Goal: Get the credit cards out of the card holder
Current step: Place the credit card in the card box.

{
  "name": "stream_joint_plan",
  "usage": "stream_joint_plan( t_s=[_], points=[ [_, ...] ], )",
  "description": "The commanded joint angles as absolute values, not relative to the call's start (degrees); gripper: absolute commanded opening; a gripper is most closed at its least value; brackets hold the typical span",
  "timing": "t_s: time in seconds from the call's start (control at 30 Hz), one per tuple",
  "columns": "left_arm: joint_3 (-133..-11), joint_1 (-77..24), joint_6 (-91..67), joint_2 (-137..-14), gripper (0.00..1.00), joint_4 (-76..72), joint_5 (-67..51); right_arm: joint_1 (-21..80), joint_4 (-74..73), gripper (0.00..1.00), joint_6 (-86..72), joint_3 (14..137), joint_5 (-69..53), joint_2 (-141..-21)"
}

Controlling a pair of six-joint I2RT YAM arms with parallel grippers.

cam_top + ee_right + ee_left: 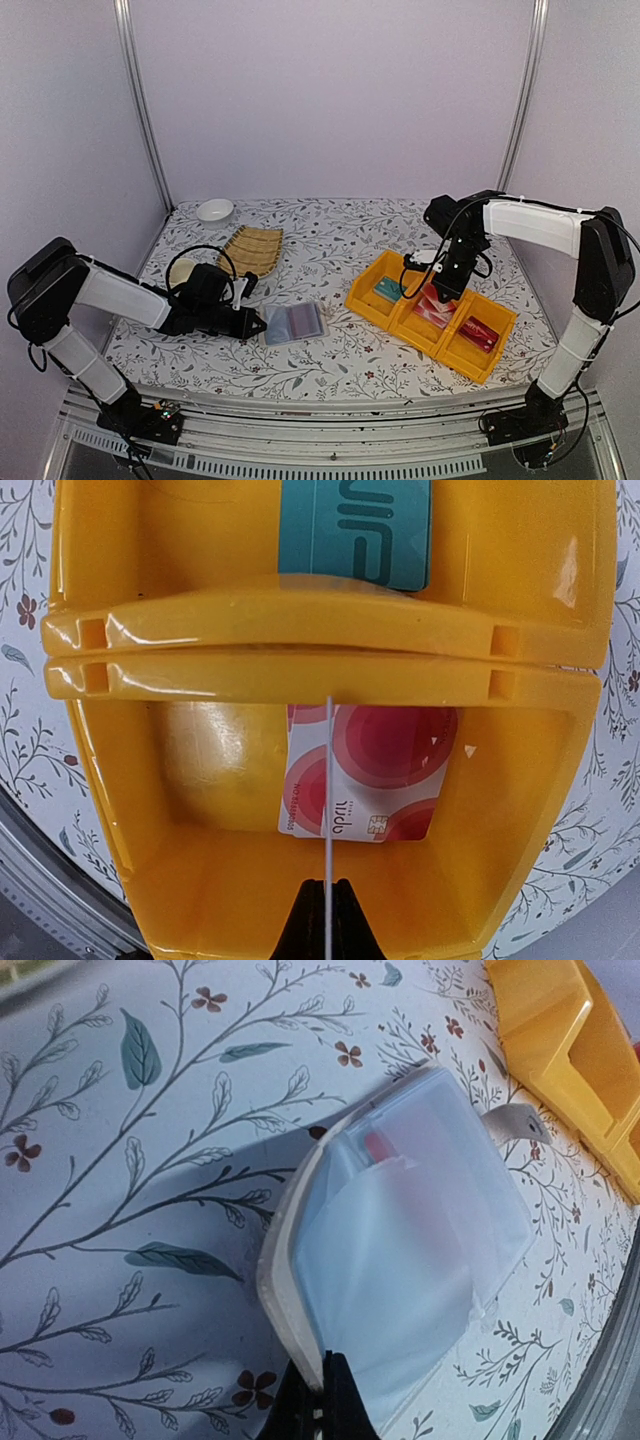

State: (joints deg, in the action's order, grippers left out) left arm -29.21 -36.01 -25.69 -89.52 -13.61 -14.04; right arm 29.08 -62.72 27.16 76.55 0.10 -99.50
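Observation:
The card holder [293,322] lies open on the floral tablecloth, its grey-blue pockets [420,1230] facing up. My left gripper [322,1380] is shut on its beige near edge. A reddish patch [378,1147] shows through one pocket. My right gripper [328,885] hangs over the middle yellow tray [230,880], shut on a thin card [328,780] seen edge-on. Under it, flat in that tray, lies a whitish-pink card with red circles [400,760]. A teal card [355,530] lies in the neighbouring tray.
Three yellow trays [470,360] stand in a row at the right; the nearest holds something red [478,335]. A woven bamboo mat [250,248], a white bowl [214,210] and a round beige object [182,270] sit at the back left.

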Motion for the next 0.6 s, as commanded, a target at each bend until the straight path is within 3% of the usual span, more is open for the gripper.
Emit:
stream_joint_plan(
  t_s=[0.0,0.3,0.57],
  points=[
    [-29.27,-36.54,-25.05,-89.64,0.00,-13.00,-13.13,28.91,-64.02,0.02,28.08,76.08,0.74,-100.86],
    [-29.87,-36.56,-24.87,-90.63,0.00,-13.27,-13.45,29.00,-65.74,0.02,26.98,73.86,3.16,-98.28],
    [-30.15,-36.56,-24.96,-90.79,0.00,-13.10,-13.60,29.03,-66.69,0.02,26.94,75.80,5.58,-103.58]
  ],
)
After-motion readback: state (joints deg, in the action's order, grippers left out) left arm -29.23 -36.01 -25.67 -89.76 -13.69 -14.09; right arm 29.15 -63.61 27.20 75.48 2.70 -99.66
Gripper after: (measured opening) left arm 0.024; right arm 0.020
